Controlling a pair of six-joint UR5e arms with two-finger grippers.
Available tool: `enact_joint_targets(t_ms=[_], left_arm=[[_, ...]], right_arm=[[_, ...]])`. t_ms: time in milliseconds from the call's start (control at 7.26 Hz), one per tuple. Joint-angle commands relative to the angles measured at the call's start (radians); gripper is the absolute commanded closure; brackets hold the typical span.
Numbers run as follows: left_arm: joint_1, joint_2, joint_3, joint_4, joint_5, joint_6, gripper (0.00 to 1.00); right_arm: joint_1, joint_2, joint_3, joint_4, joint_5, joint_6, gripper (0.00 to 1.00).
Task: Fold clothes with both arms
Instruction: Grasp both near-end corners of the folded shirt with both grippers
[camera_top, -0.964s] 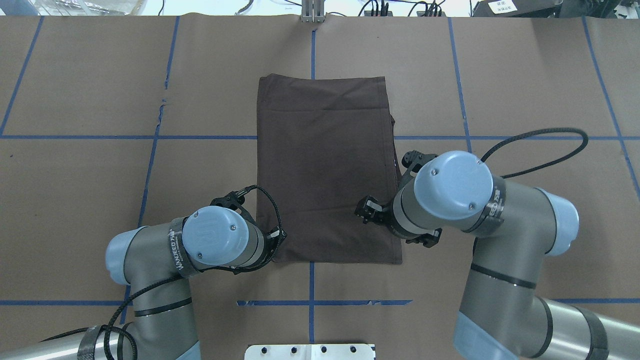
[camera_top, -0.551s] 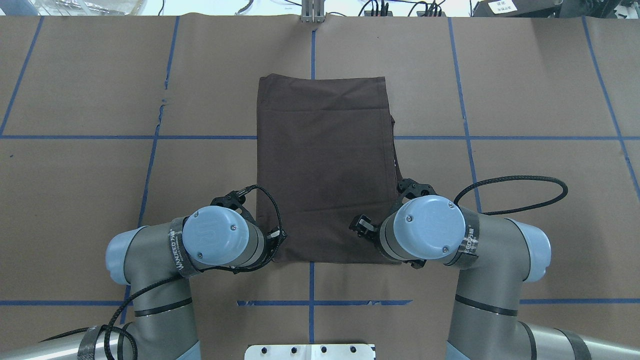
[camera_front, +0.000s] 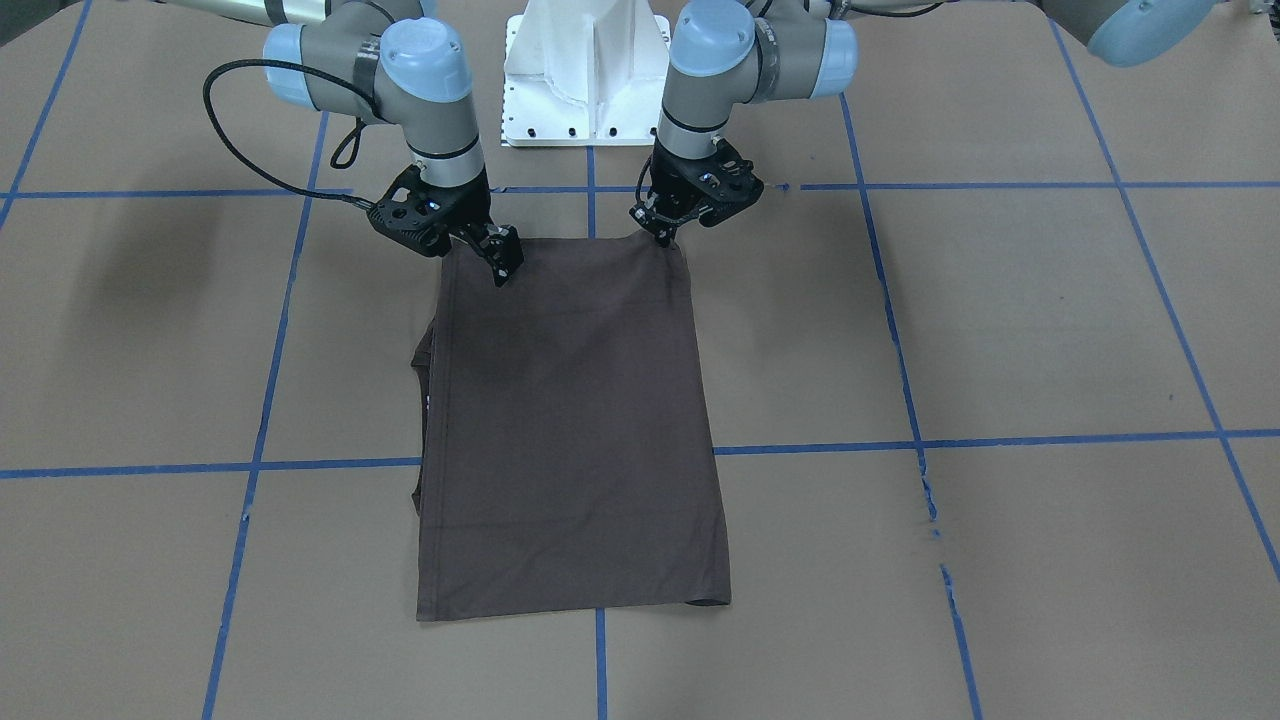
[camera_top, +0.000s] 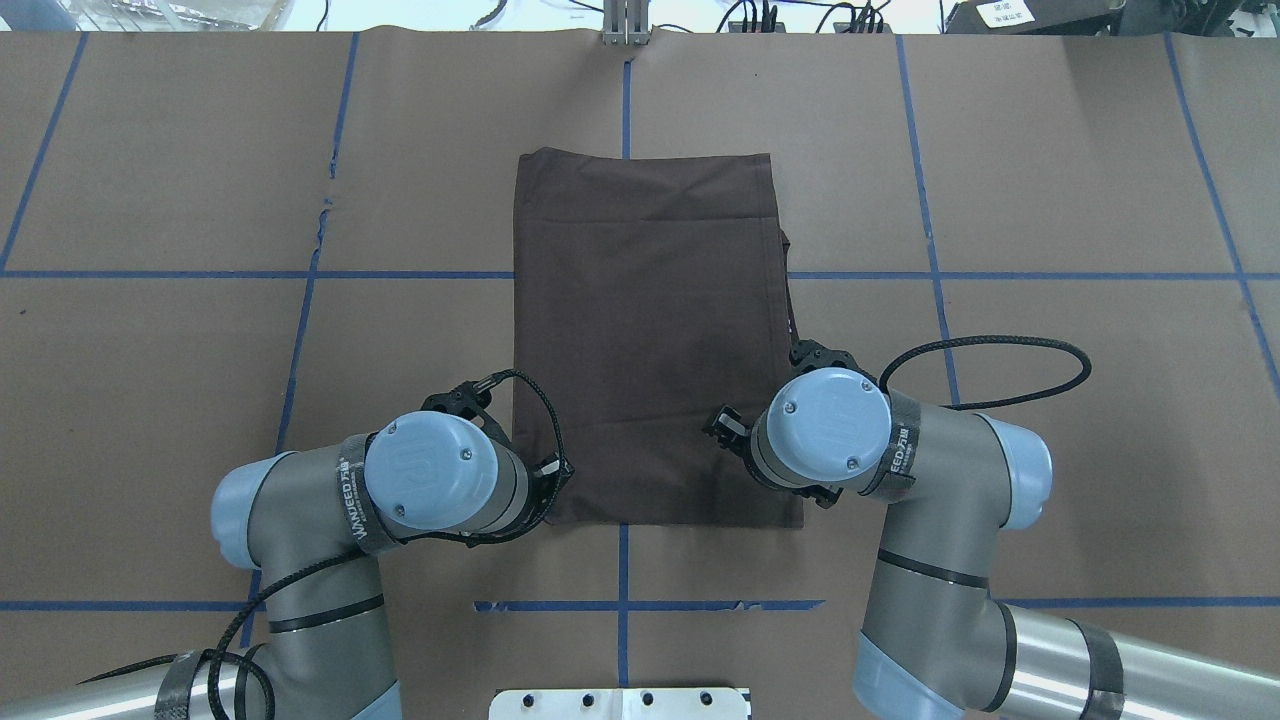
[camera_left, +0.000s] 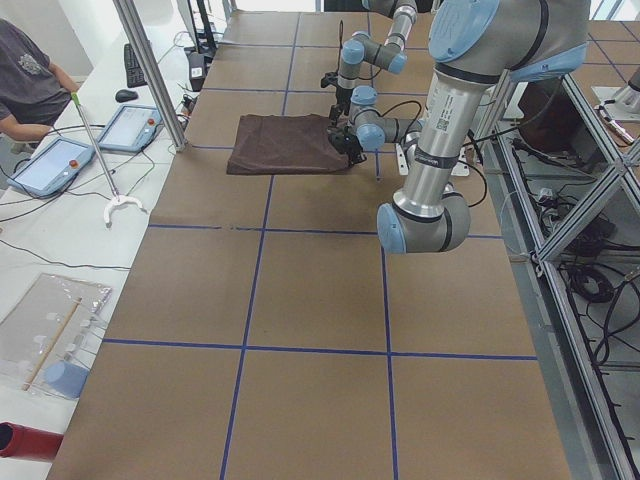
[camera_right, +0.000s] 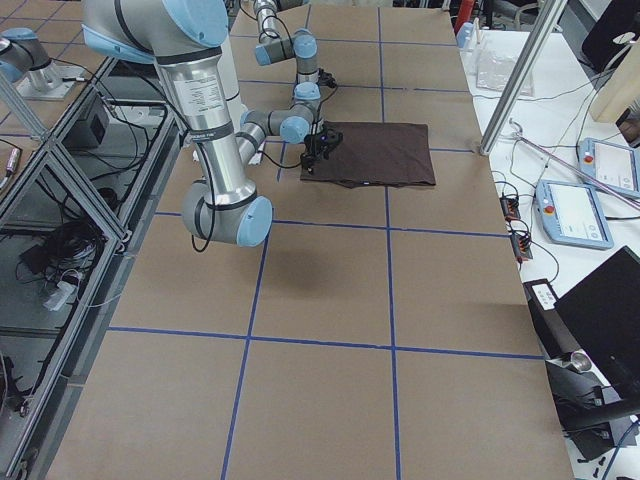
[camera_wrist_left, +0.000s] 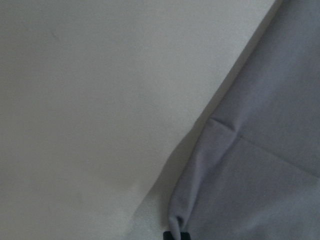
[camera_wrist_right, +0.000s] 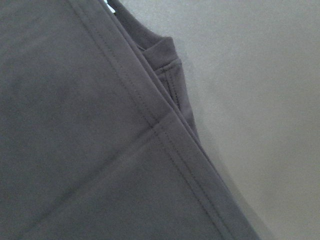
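Note:
The dark brown T-shirt (camera_top: 645, 340) lies flat on the table, folded into a long rectangle, and also shows in the front view (camera_front: 570, 430). A sleeve edge sticks out on its right side (camera_wrist_right: 165, 55). My left gripper (camera_front: 660, 237) is shut on the shirt's near left corner, and the left wrist view shows the cloth (camera_wrist_left: 260, 175) bunched at a fingertip. My right gripper (camera_front: 505, 262) is open, low over the shirt by its near right corner. In the overhead view (camera_top: 722, 432) most of it is under the wrist.
The white pedestal base (camera_front: 585, 70) stands at the table's near edge between the arms. Blue tape lines (camera_top: 300, 274) cross the brown table cover. An operator (camera_left: 25, 80) and tablets (camera_left: 50, 165) are beyond the table's far edge.
My right arm has come down towards the shirt's near right corner. The left arm and the shirt have not moved.

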Motion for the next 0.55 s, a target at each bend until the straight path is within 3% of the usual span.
enact_joint_targets(t_ms=[0, 413], left_arm=[[0.001, -0.003, 0.0, 0.0, 0.001, 0.0, 1.0], [0.001, -0.003, 0.0, 0.0, 0.003, 0.0, 1.0]], right_arm=[[-0.008, -0.011, -0.004, -0.004, 0.003, 0.002, 0.0], [-0.014, -0.021, 0.005, -0.002, 0.005, 0.005, 0.0]])
